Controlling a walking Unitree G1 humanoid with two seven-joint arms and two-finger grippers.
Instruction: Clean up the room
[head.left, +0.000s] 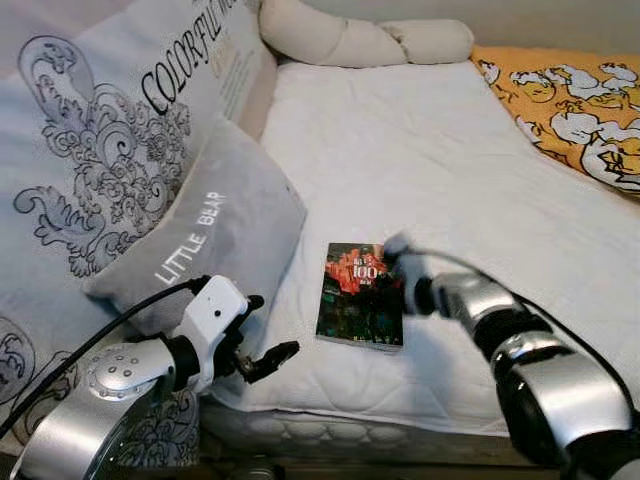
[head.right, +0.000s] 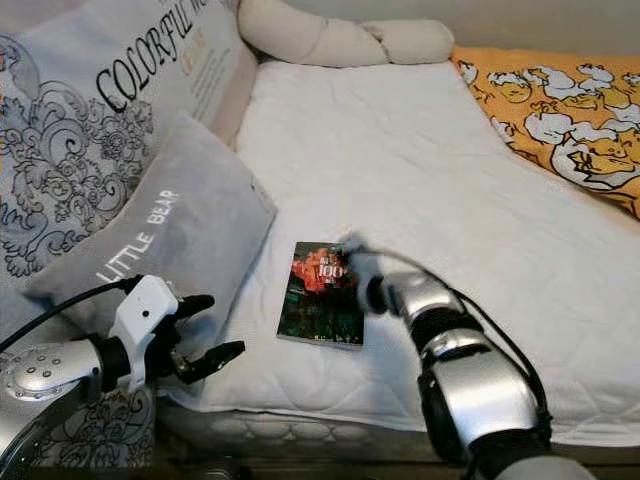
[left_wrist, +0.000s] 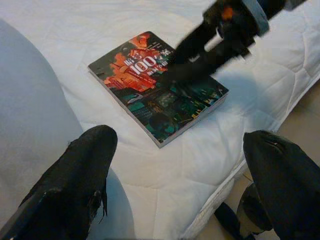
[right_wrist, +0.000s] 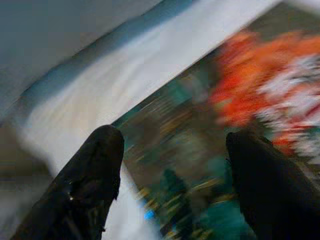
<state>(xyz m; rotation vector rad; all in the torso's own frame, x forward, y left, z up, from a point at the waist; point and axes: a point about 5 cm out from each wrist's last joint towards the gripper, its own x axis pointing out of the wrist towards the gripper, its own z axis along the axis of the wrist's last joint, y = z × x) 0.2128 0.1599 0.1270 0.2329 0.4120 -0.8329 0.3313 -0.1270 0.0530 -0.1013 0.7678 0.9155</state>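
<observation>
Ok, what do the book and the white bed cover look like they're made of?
The book looks like a paperback with a glossy printed cover: thin, with a flat paper page edge. The bed cover looks like matte quilted fabric, with stitched lines and soft puckers. The right gripper is over the book, fingers apart.

Book (head.left: 360, 296): dark cover, red-orange art, white "100"; closed, flat, face-up on white mattress (head.left: 430, 170) near front edge
</observation>
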